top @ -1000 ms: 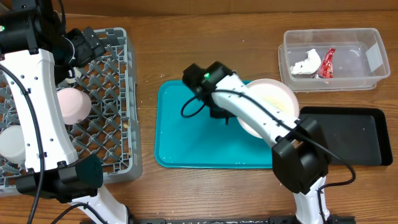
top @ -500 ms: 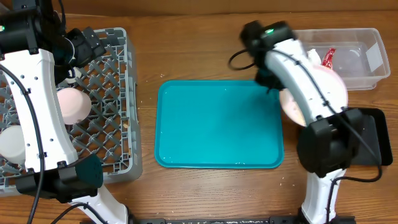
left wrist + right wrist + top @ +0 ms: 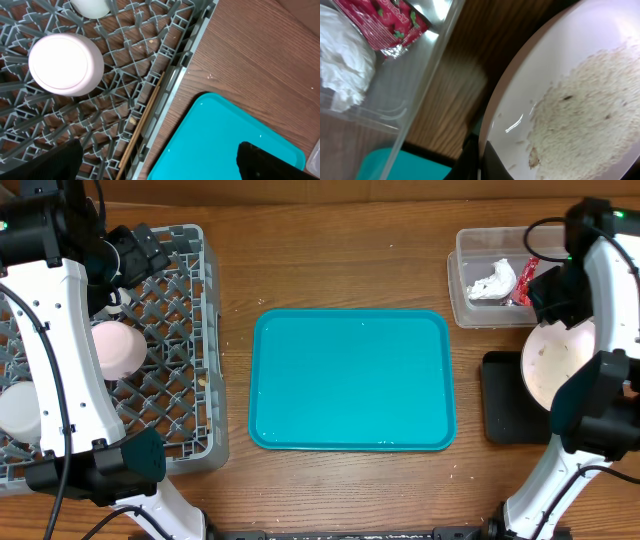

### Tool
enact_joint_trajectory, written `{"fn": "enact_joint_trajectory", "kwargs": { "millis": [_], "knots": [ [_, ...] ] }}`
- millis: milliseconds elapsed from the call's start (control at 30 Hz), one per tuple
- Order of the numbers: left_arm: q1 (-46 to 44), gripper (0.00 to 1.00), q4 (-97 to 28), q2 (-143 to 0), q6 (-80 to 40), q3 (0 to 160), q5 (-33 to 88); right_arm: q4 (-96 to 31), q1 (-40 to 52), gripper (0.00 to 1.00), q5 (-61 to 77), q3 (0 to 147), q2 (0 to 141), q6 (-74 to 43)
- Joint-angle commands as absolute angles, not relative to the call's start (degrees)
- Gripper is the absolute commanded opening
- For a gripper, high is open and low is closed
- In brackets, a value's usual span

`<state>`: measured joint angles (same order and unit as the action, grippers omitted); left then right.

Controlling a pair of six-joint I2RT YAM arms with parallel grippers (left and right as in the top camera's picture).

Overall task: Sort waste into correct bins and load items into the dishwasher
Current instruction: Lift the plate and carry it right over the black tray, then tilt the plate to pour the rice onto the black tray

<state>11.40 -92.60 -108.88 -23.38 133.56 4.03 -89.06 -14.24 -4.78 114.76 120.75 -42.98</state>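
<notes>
Plate [image 3: 553,367] aslant, prob. over blk tray [image 3: 500,412]

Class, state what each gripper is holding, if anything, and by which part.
Right gripper holds the white plate by its rim; left gripper is open, holding nothing.

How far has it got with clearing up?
Mostly done: the napkin and red wrapper lie in the clear tub, and white dishes sit in the grey rack. In hand: the right gripper holds the plate, rice crumbs on it, over the black tray. Left: tip off crumbs, rack the plate.
</notes>
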Motion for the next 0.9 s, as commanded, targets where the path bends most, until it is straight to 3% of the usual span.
{"fn": "enact_joint_trajectory", "kwargs": {
  "millis": [0, 533, 867],
  "knots": [
    [11.60, 1.00, -92.53, -108.66, -22.26, 134.06, 3.62, -87.39, -17.08, 0.04, 4.91, 116.33, 119.68, -38.68],
    [11.60, 1.00, -92.53, -108.66, -22.26, 134.08, 3.62, -89.73, -30.09, 0.04, 26.17, 116.33, 119.68, -32.16],
    [11.60, 1.00, -92.53, -108.66, -22.26, 134.06, 3.62, -94.91, -41.76, 0.04, 43.40, 116.33, 119.68, -18.15]
  ]
}}
